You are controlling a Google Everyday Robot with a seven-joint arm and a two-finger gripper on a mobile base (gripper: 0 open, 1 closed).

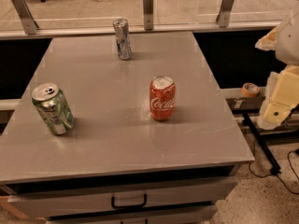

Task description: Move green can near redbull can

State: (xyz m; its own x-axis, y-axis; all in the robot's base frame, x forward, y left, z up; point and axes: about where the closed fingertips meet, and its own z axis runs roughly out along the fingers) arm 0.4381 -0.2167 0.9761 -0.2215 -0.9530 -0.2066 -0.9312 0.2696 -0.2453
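Just the one camera view, and honestly the task looks like it hasn't started. The green can (52, 108) stands upright at the front left of the table (121, 143), well apart from the redbull can (123, 39), which is way back near the far edge. The gripper (279, 101) hangs out past the table's right side, nowhere near either can, and it's open. So the reach, grab, carry and set-down are all left. The red Coca-Cola can (162, 98) sits mid-table, right of the straight path between them, so probably not much of a blocker. A tape roll (250, 89) lies on the ledge off right.
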